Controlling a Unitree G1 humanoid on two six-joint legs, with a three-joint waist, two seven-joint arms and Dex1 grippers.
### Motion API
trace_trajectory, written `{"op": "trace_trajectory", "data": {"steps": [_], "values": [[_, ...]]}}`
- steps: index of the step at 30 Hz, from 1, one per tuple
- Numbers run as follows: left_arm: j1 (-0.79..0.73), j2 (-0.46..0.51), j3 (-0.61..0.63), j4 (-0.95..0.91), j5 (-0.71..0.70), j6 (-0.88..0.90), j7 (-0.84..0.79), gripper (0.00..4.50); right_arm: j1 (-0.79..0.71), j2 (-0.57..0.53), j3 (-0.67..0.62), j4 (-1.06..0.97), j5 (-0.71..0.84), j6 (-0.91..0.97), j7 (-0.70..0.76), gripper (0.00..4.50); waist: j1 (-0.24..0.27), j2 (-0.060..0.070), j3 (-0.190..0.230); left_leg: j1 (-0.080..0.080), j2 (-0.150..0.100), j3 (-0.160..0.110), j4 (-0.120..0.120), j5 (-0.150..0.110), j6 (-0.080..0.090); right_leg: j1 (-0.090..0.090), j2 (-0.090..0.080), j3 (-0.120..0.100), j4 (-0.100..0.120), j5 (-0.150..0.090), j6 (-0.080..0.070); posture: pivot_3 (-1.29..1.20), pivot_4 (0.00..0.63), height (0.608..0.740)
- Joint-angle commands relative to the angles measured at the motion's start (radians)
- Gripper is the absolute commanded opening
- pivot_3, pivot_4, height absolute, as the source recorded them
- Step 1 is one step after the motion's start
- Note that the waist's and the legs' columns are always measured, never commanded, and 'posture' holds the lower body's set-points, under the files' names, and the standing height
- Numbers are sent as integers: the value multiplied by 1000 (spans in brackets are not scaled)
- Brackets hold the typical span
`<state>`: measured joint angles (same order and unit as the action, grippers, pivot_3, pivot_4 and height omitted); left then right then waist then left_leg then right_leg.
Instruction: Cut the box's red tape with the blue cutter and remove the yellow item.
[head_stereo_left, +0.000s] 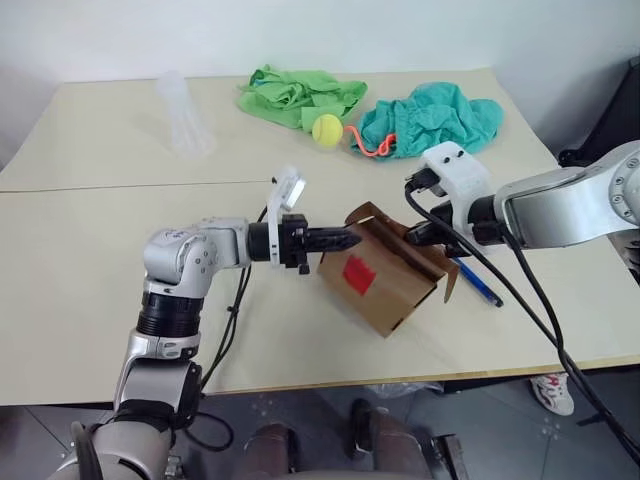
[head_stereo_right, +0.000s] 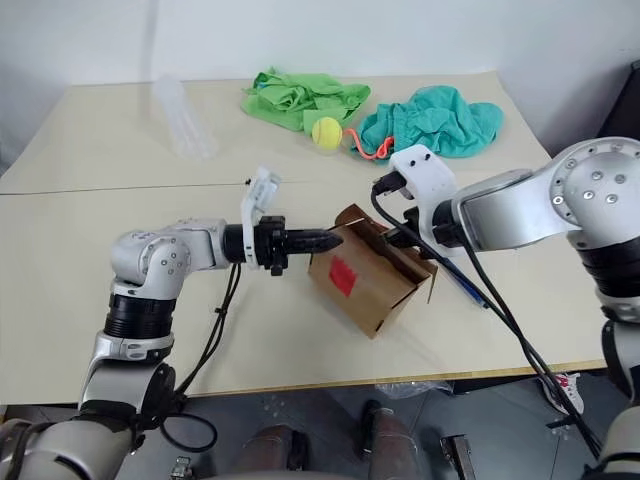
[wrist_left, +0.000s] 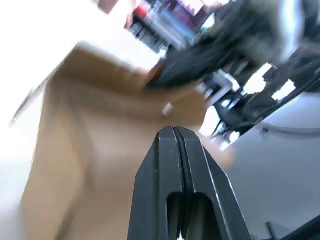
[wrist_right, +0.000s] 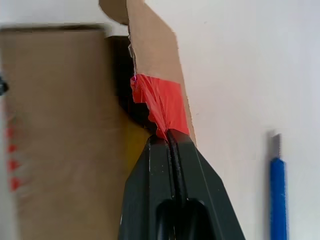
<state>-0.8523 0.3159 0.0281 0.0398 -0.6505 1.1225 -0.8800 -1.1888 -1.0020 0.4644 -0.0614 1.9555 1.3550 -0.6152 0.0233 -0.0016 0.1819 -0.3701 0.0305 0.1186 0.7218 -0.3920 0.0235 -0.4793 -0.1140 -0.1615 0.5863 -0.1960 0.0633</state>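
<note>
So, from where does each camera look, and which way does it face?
Left and right eye views: on the head, looking forward and down at the table; both arms show.
Left wrist view: along the shut left gripper toward the box.
Right wrist view: along the shut right gripper at the red tape on a flap; the blue cutter lies beside.
All views share the box.

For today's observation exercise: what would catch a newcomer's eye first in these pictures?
The tilted cardboard box at the table's middle, bearing red tape, with the shut left gripper and shut right gripper at its open flaps. Next, the green cloths and tennis ball behind.
</note>
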Motion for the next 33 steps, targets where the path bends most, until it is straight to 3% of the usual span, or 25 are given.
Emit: {"op": "trace_trajectory", "data": {"steps": [1, 11, 26, 33], "values": [[-26, -9, 4, -20, -27, -17, 8, 0, -50, -3, -25, 13, 17, 3, -14, 13, 0, 0, 0, 0, 0, 0, 0, 0, 0, 0, 0, 0, 0, 0, 0, 0, 150, 740], [-8, 50, -134, -29, 30, -68, -46, 0, -61, -7, -41, 19, 17, -2, -38, 13, -1, 0, 0, 0, 0, 1, 0, 0, 0, 0, 0, 1, 0, 0, 0, 0, 150, 740], [83, 319, -380, -28, 239, -235, -163, 0, -13, -101, -69, 16, 17, 8, 10, 13, 1, 0, 0, 3, 0, 1, 2, 0, 0, 1, 0, 3, 2, 0, 0, 0, 150, 740], [102, 347, -382, -36, 266, -264, -161, 0, 87, -118, -116, 2, 17, -18, 20, 13, 4, 0, -1, 3, -1, 1, 4, 1, 1, 3, -1, 4, 3, 2, -1, 0, 150, 740]]}}
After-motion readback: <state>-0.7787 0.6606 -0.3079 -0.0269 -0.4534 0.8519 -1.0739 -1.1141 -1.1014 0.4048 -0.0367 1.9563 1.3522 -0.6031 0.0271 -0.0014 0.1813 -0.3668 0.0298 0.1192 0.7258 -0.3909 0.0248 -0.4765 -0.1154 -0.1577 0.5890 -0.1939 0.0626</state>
